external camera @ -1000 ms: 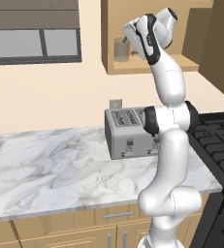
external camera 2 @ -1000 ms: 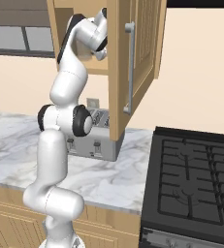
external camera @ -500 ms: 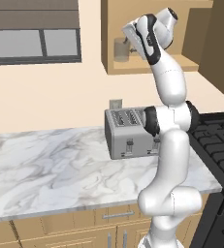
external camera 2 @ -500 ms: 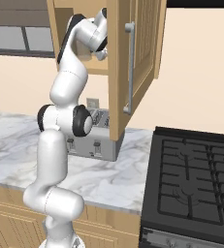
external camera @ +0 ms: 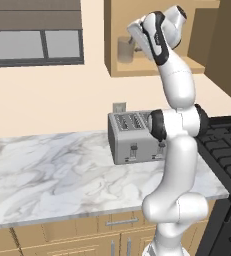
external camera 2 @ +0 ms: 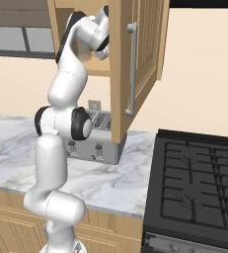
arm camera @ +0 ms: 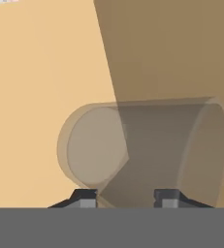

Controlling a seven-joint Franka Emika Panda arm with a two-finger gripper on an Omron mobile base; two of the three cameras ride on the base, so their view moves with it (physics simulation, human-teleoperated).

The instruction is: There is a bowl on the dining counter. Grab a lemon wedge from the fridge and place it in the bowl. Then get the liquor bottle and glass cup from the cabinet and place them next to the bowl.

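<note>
Glass cup (external camera: 124, 49) stands on the shelf of the open tan cabinet (external camera: 157, 70) at the upper middle of the left base frame, just left of the gripper (external camera: 135, 46) that the arm has reached up to it. The cup sits at the front of the shelf, probably so that it can be taken from the side without reaching deep inside. In the hand frame the glass cup (arm camera: 142, 150) lies sideways across the middle because the hand is rolled, and the two dark fingertips (arm camera: 84, 198) rise at the bottom on either side of its wall. They appear to bracket the cup closely, but whether they press it firmly cannot be told.

Further right, in the right base frame, the cabinet door (external camera 2: 137, 64) hangs swung open with one long bar handle, which lets the arm in. Below, one silver toaster (external camera: 134, 136) rests on the marbled surface (external camera: 47, 170), and one black stove (external camera 2: 199, 188) fills the lower right.

Counted: one cup, one toaster, one stove, one open door. No bottle can be made out.
</note>
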